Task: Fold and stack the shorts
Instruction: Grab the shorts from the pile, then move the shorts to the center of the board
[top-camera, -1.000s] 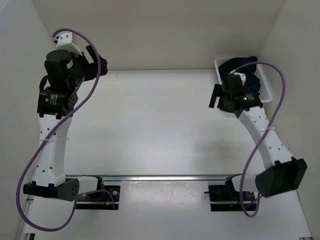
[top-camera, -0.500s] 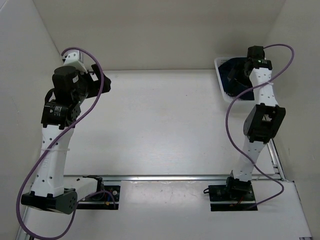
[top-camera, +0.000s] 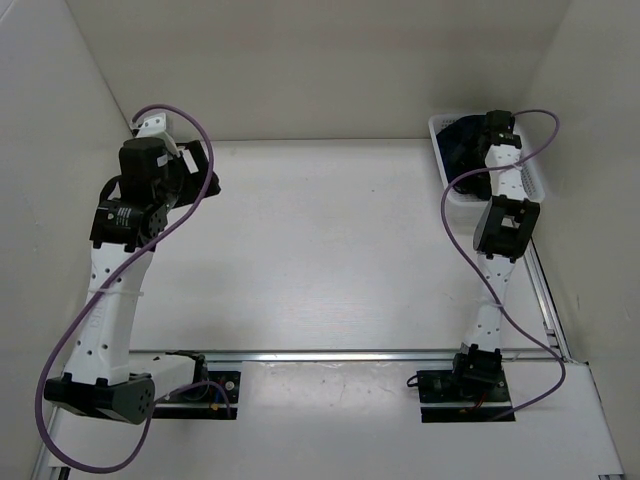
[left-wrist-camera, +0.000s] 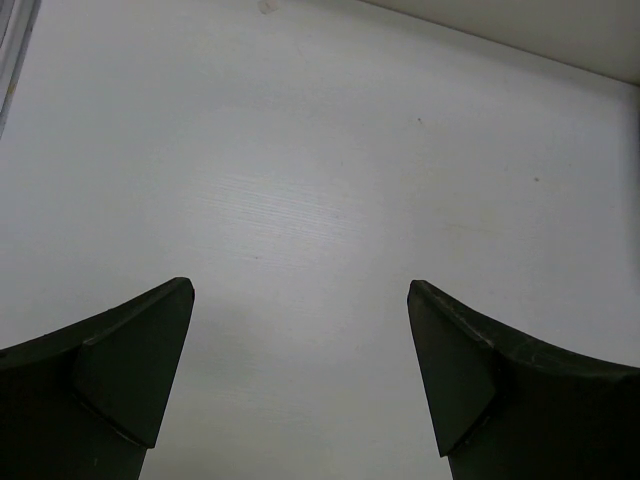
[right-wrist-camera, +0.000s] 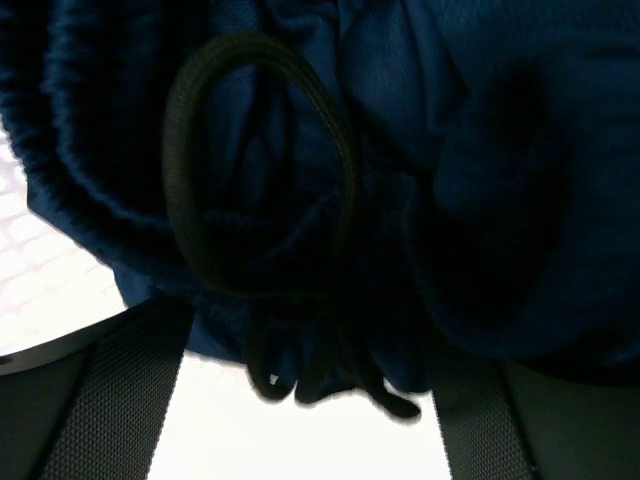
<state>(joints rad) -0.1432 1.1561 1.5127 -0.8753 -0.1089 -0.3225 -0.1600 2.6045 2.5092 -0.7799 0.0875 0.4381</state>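
1. Shorts (top-camera: 462, 140) are being seen as a bunched heap of dark navy fabric inside the white basket (top-camera: 438, 124), which is standing at the far right corner of the table (top-camera: 330, 230).
2. The right gripper (right-wrist-camera: 310, 400) is being held low over the basket, directly above the shorts, with the right arm stretched up along the right side of the table.
3. Its fingers (right-wrist-camera: 110, 400) are being kept wide apart, one at each lower corner of the right wrist view. Nothing is being clamped between them. Whether the tips are touching the fabric cannot be told.
4. The drawstring (right-wrist-camera: 185, 200) is being shown as a thin dark loop lying on top of the folds, and its loose ends are hanging at the near edge of the heap.
5. White mesh of the basket is being seen to the left of the fabric and below it in the right wrist view.
6. The left gripper (left-wrist-camera: 300, 300) is being held above the bare table surface near the far left corner. Its fingers (left-wrist-camera: 130, 370) are being kept wide apart, and only the white tabletop is being seen between them.
7. The two grippers are being kept well apart, at opposite sides of the table.
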